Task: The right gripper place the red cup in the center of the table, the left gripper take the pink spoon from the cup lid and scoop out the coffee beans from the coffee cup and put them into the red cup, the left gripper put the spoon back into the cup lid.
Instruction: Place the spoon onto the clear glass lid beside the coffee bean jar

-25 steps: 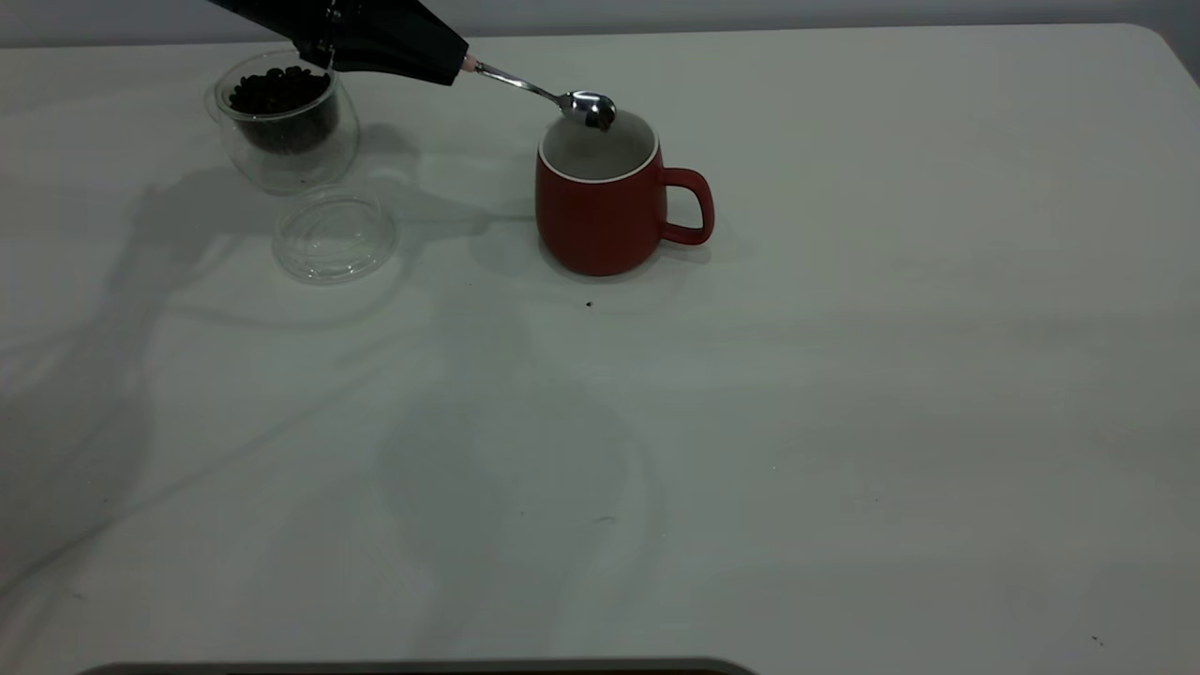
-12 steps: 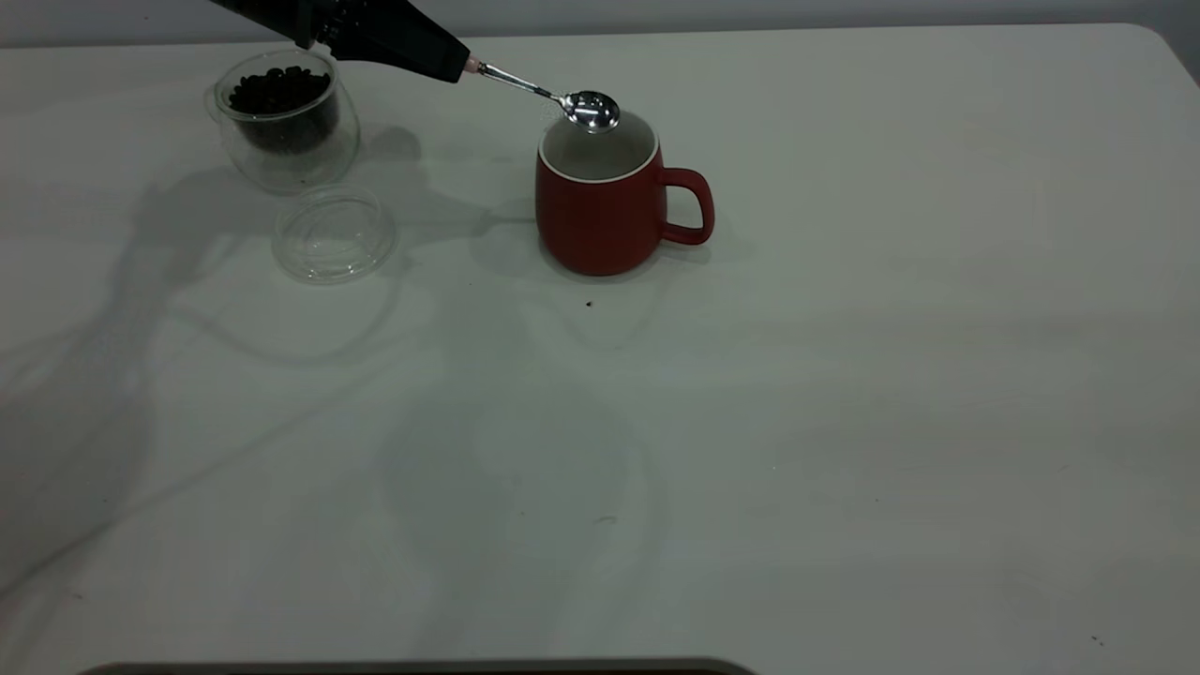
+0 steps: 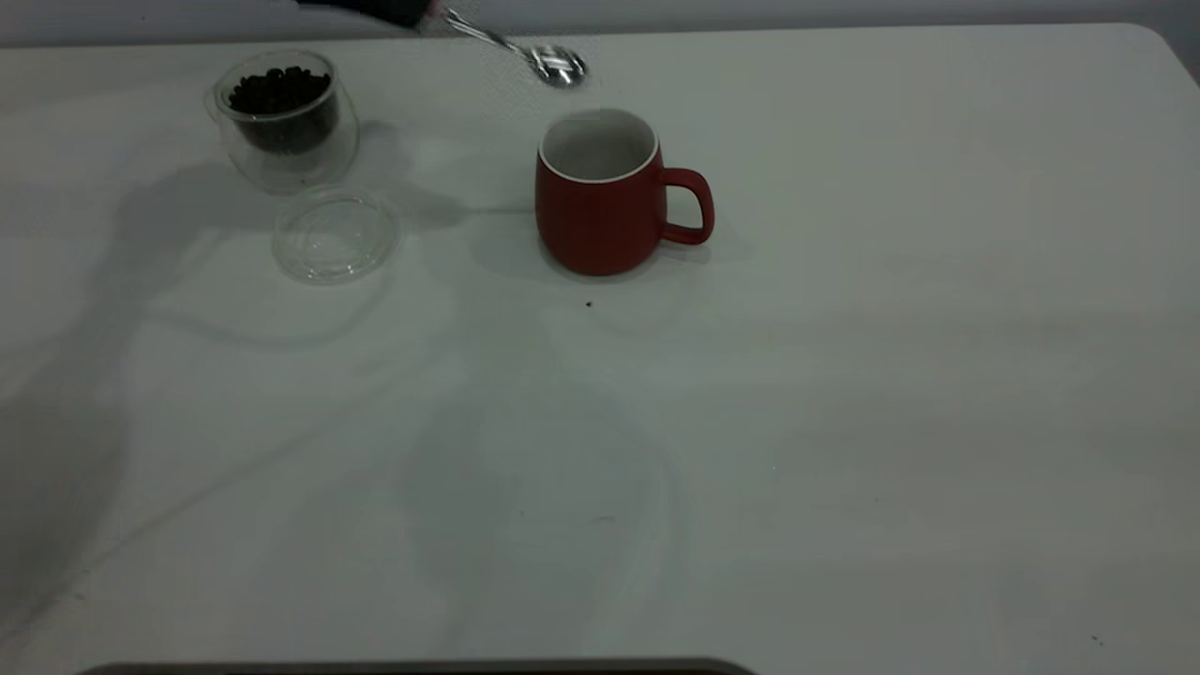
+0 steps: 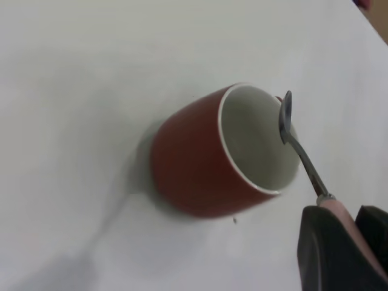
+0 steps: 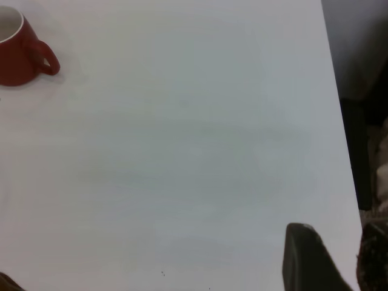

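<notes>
**Spoon raised above the red cup; return to lid pending**

The red cup (image 3: 600,197) stands upright near the table (image 3: 844,375) centre, so placement is complete. Its contents cannot be confirmed. The spoon (image 3: 525,52) hangs above and behind the cup rim, bowl apparently empty. The coffee cup (image 3: 284,117) holds beans; the cup lid (image 3: 335,234) lies bare just beside it, so the return step remains. The left gripper (image 4: 342,242) has its fingers closed on the pink handle. The right gripper (image 5: 330,257) is parked well apart; its fingers are partly open.
</notes>
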You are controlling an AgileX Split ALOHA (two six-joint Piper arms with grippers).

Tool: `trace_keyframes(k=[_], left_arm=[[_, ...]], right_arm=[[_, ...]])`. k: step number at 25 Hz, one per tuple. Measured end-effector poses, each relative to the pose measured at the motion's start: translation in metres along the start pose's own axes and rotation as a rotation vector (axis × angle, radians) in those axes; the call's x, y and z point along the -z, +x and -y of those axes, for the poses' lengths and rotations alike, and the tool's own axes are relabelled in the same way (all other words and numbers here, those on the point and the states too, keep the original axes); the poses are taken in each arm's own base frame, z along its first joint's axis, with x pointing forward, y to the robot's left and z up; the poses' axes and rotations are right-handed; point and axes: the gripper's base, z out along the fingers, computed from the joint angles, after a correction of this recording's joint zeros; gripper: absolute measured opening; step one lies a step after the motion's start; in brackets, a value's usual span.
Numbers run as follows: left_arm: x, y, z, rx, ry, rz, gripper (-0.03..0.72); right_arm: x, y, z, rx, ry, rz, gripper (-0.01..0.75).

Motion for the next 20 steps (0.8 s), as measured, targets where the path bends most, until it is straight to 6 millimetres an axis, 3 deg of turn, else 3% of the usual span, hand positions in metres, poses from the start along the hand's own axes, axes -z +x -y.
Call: trace_keyframes(k=[6, 10, 14, 20], left_arm=[[0.087, -0.018, 0.020, 0.259, -0.126, 0.119, 0.113], [0.107, -0.015, 0.045, 0.285, -0.187, 0.082, 0.113], [0.099, 0.015, 0.053, 0.351, -0.167, 0.005, 0.113], [0.098, 0.096, 0.025, 0.539, -0.104, -0.010, 0.113]], right_arm=[[0.000, 0.000, 0.000, 0.000, 0.000, -0.001, 0.239], [0.000, 0.000, 0.000, 0.000, 0.000, -0.001, 0.239], [0.000, 0.000, 0.000, 0.000, 0.000, -0.001, 0.239], [0.000, 0.000, 0.000, 0.000, 0.000, -0.001, 0.239]])
